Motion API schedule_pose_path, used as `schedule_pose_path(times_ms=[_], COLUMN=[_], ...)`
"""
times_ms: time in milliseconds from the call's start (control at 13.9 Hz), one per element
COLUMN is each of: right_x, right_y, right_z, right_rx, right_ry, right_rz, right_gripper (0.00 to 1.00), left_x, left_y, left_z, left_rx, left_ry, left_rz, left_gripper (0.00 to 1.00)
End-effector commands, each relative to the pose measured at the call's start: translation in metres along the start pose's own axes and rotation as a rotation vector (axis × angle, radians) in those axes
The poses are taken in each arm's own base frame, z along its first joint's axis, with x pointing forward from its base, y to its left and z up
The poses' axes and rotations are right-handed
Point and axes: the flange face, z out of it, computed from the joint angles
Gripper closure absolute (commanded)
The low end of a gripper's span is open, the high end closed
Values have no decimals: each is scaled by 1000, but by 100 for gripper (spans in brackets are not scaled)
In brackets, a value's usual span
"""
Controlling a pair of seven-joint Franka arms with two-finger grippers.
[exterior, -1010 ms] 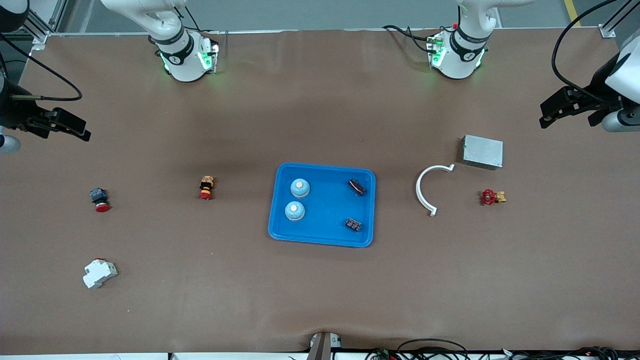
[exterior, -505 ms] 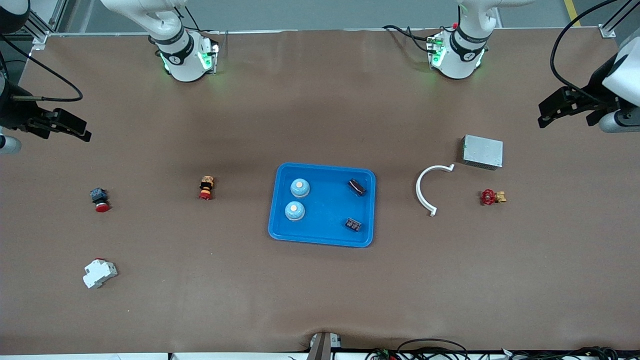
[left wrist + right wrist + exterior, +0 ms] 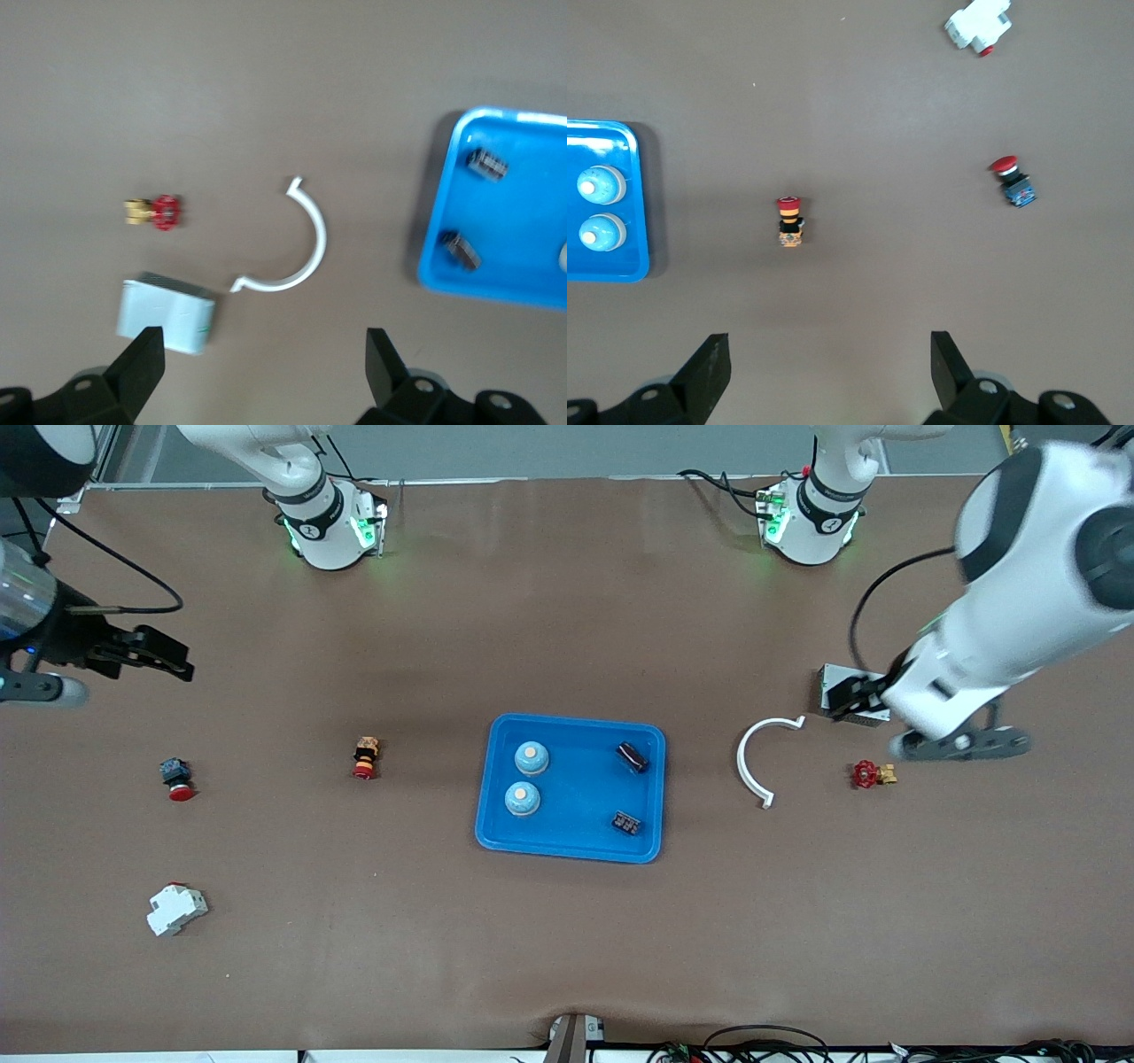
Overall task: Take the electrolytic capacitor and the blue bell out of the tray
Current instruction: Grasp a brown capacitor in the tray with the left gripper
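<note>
The left gripper (image 3: 257,367) hangs with its fingers spread wide and nothing between them, over the tabletop at the left arm's end, above a grey metal box (image 3: 837,691). Beside that box lie a white curved clip (image 3: 755,762) and a small red-handled brass valve (image 3: 872,774).

The right gripper (image 3: 824,367) is likewise spread and empty, up over the right arm's end of the tabletop. Under it are a red-capped push button with a yellow collar (image 3: 364,757), a second red push button on a dark blue body (image 3: 176,779), and a white breaker-like block (image 3: 176,910) toward the front edge.

The tray (image 3: 496,833) sits at the middle of the tabletop. Two pale blue bells (image 3: 531,758) (image 3: 522,799) stand along its side toward the right arm. Two dark parts lie along the side toward the left arm: a cylindrical one (image 3: 632,756) in the corner toward the bases, probably the electrolytic capacitor, and a ribbed block (image 3: 626,823) in the corner toward the front camera.

Nothing has been lifted out yet; this looks like the approach. The left arm seems better placed for the capacitor, needing to come over the tray, lower inside the rim and close across the cylinder. The right could take a bell by its dome.

No writing or brand is readable on any part.
</note>
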Motion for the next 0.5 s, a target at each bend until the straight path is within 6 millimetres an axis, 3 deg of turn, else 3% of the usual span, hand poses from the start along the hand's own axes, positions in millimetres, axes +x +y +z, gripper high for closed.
schedule_pose_path(times_ms=[0,144,433], right_x=[8,9,15], right_y=[-37,-60,-113], right_z=[18,34,70], right_rx=[-24,-26,-19], right_ry=[-18,-48,-84], right_rz=[16,-16,-52], right_gripper=[0,0,0], left_x=[13,9,2], left_y=[36,84,145], left_z=[39,80,157], left_rx=[-59,-60,-100], left_ry=[-26,-31,-7], left_rz=[-195,-296,-532], left_gripper=[0,0,0])
